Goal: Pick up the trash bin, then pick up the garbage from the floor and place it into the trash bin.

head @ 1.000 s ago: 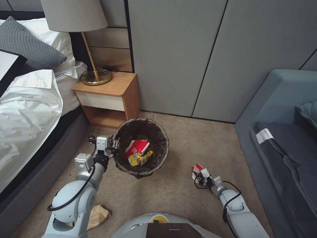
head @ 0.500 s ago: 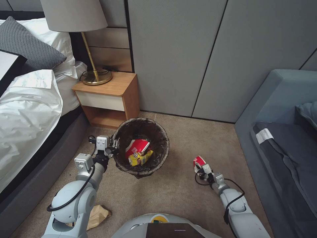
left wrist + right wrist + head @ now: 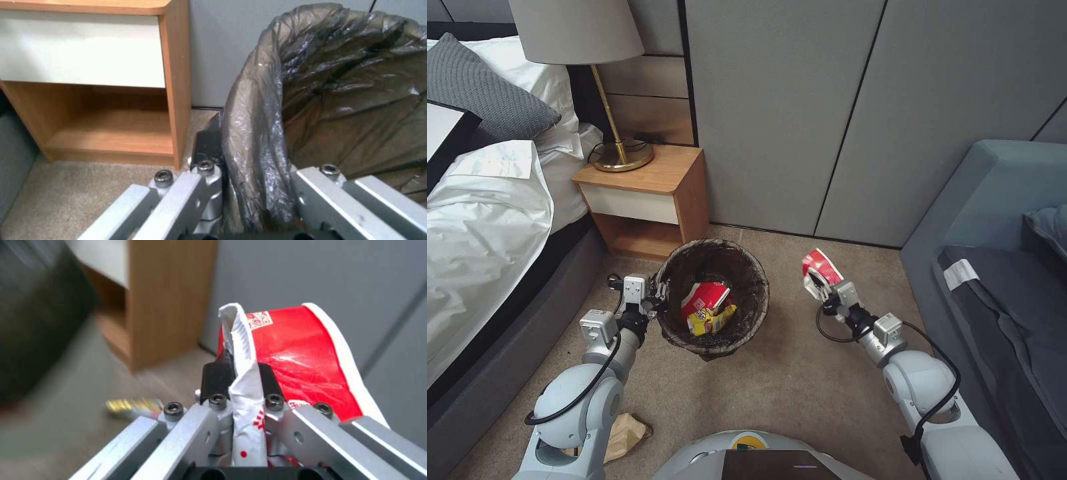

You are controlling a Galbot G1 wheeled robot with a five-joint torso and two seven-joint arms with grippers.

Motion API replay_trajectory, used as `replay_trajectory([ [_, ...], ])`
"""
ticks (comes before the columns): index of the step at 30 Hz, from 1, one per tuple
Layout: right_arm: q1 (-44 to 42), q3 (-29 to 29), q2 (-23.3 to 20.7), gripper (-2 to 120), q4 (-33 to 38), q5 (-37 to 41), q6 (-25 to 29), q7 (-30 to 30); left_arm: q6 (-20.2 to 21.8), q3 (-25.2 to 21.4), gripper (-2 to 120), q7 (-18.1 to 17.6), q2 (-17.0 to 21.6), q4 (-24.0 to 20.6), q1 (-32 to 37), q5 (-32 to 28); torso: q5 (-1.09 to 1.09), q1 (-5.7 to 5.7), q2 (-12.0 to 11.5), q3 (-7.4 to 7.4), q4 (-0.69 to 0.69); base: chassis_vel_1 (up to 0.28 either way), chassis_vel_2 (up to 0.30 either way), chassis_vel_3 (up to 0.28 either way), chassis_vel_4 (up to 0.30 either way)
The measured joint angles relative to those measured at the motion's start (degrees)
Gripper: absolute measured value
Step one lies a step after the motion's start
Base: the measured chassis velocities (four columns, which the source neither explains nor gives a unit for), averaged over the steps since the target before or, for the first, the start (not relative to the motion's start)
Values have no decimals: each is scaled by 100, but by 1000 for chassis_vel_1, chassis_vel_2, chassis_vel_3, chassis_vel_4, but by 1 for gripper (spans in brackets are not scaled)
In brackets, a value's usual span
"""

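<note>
Raised off the carpet since earlier, the right tool [image 3: 822, 288] clamps a crushed red-and-white paper cup [image 3: 818, 267], right of the bin. Left tool [image 3: 656, 298] grips the rim of the round dark bag-lined trash bin [image 3: 754, 303].

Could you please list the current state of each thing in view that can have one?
Bin: upright, lined, holding litter, rim gripped.
Left gripper: shut on bin rim.
Right gripper: shut on cup, raised.
Cup: crushed, held off the floor.
Paper bag: crumpled, on floor.
Lamp: upright on nightstand.
</note>
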Motion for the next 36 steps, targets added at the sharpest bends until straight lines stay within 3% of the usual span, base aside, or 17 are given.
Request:
replay_trajectory([
  [5, 162, -474, -191, 0, 747, 395, -445, 204, 6, 6, 7, 0, -2, 0, 7, 4, 1, 0, 0, 0, -1, 0, 0, 0, 0],
  [12, 481, -821, -659, 0, 1095, 1017, -855, 213, 23, 21, 7, -12, 2, -5, 2, 13, 1, 0, 0, 0, 0, 0, 0, 0, 0],
  [23, 1103, -1815, -1396, 0, 1002, 1842, -1027, 353, 105, 116, 7, -53, 2, -20, -61, 55, 2, 0, 0, 0, 0, 0, 0, 0, 0],
  [36, 1945, -2927, -1447, 0, 594, 2012, -996, 470, 124, 184, 7, -71, -41, 24, -106, 134, 1, 0, 0, 0, -1, 0, 0, 0, 0],
])
